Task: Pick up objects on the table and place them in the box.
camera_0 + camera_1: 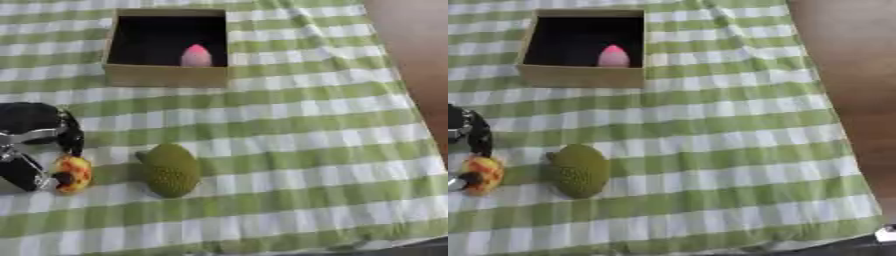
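A: Open brown cardboard box (166, 75), where?
B: Far on the green-and-white checked tablecloth (306, 150); bare cloth right.
A: Left hand (31, 145)?
B: Fingers pinch the small orange-yellow object (73, 173), beside the bumpy green durian-shaped toy (170, 170).

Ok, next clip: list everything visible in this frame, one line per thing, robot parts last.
box: one, tan cardboard with a dark inside, open top, far left-centre of the table.
pink object: one, pink, egg-shaped, inside the box against its near wall.
green fruit: one, olive green, bumpy, with a short stem, lying on the cloth near the left front.
small object: one, orange, yellow and red, left of the green fruit, at the left hand's fingers.
tablecloth: one, green and white check, covering the table.
brown surface: bare brown, beyond the cloth's right edge.
left hand: one, black and silver, at the left edge, touching the small object; right hand not in view.
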Controlling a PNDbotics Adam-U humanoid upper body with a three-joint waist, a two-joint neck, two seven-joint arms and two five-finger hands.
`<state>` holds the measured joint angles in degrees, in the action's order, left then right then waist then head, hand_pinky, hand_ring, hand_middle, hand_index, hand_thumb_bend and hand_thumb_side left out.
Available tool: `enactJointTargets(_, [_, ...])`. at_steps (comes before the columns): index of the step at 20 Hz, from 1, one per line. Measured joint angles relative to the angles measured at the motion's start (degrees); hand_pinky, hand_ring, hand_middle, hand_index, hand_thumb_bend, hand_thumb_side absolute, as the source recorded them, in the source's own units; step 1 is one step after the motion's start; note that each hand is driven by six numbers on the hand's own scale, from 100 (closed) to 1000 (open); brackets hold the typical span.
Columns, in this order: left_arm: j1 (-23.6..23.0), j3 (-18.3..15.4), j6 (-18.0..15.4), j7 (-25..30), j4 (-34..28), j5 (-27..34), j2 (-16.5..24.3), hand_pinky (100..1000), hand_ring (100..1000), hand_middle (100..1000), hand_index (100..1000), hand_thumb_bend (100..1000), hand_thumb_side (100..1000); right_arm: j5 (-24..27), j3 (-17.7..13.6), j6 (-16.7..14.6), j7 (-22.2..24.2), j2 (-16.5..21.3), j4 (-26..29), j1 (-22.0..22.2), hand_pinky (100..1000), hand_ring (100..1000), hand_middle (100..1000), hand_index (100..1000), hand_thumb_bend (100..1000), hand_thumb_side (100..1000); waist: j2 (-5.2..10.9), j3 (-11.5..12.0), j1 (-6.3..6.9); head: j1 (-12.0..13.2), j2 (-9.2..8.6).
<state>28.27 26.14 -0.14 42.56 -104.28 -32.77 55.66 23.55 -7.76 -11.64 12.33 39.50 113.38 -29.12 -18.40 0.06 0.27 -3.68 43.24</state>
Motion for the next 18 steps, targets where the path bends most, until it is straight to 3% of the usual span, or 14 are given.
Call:
enactJointTargets(5, [0.0,-0.1,0.4,0.6,-0.8,0.2,0.2,585,568,454,510,206,194,0.0,-0.4,0.4,-0.2,-0.4,-0.1,0.4,1000,938,631,942,100,395,0.00,0.0,0.00,0.0,0.00])
enactJointTargets(10, [-0.1,-1.2,0.3,0.4,-2.4,1.3,0.2,561,550,442,443,163,201,0.0,-0.7,0.6,-0.2,-0.4,-0.4,0.5,1000,940,630,943,100,424,0.00,0.0,0.00,-0.1,0.00])
enactJointTargets(18, [0.3,-4.5,1.1,-1.4,-6.6,3.3,0.3,552,545,438,427,100,191,0.1,-1.1,1.1,-0.4,-0.4,-0.7,0.9,1000,938,631,941,100,397,0.00,0.4,0.00,-0.5,-0.03])
